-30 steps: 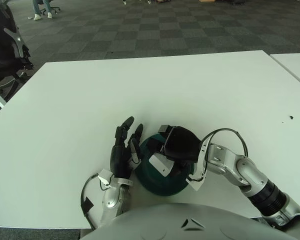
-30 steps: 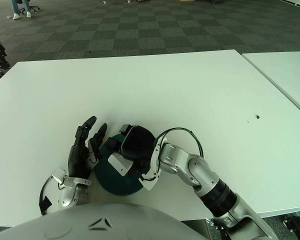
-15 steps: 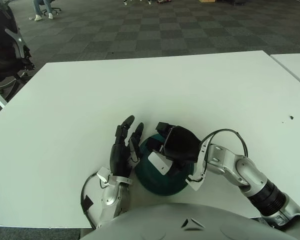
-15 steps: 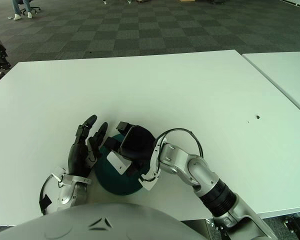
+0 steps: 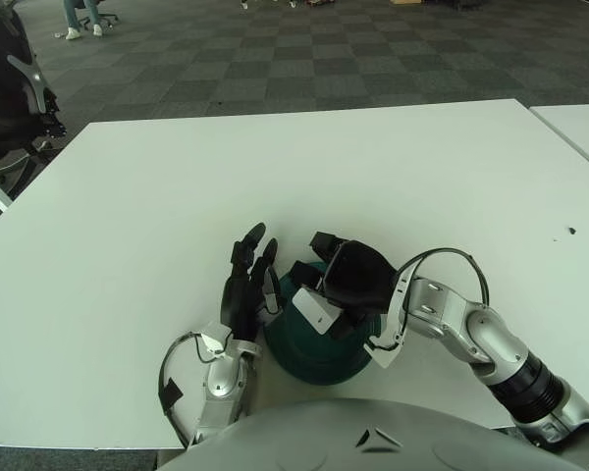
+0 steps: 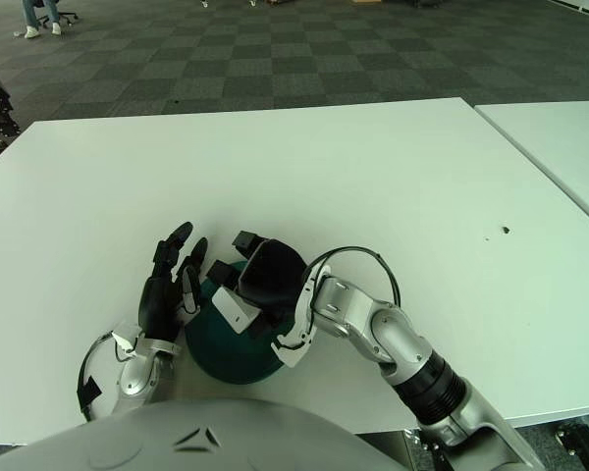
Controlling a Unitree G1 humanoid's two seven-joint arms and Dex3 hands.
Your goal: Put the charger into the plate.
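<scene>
1. White table (image 5: 393, 167), seen from the head; dark checkered carpet beyond its far edge.
2. Dark green plate (image 5: 319, 343) sits near the table's front edge, close to the robot's body.
3. Right hand (image 5: 348, 280) is over the plate, reaching in from the right, knuckles up. Its black fingers (image 5: 319, 242) curl down over the plate's middle and far rim.
4. Charger (image 5: 316, 314): a small white block shows at the lower left of the right hand, above the plate's inside. It lies against the underside of the hand; the fingers appear to be closed around it, though the hold itself is hidden by the palm.
5. Cannot tell whether the charger touches the plate or hangs just above it.
6. Left hand (image 5: 243, 294) stands just left of the plate, palm turned toward it, fingers straight and pointing away from the robot, holding nothing. Fingertips near the plate's left rim.
7. A small dark speck (image 5: 571, 232) lies well to the right on the table.
</scene>
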